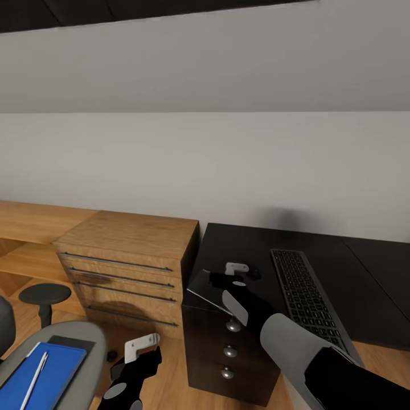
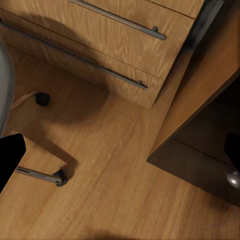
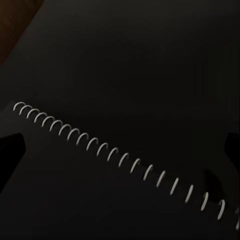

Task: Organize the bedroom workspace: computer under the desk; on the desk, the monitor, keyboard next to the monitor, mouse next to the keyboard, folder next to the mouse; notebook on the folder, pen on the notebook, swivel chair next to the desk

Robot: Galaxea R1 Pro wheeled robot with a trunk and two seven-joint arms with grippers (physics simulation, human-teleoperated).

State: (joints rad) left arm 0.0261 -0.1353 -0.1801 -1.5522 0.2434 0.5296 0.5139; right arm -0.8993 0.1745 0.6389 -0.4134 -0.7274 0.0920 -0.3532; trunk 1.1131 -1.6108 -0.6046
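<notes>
Overhead, the right tool [image 1: 234, 274] was open over a black spiral-bound notebook [image 1: 206, 290] at the black surface's [image 1: 239, 245] left edge, its white coils [image 3: 115, 155] visible only up close; the left tool's [image 1: 139, 346] state was unclear.

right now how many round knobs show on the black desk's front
3, stacked in a column below the desk's front left corner: top, middle, bottom. The right arm may hide more.
</notes>
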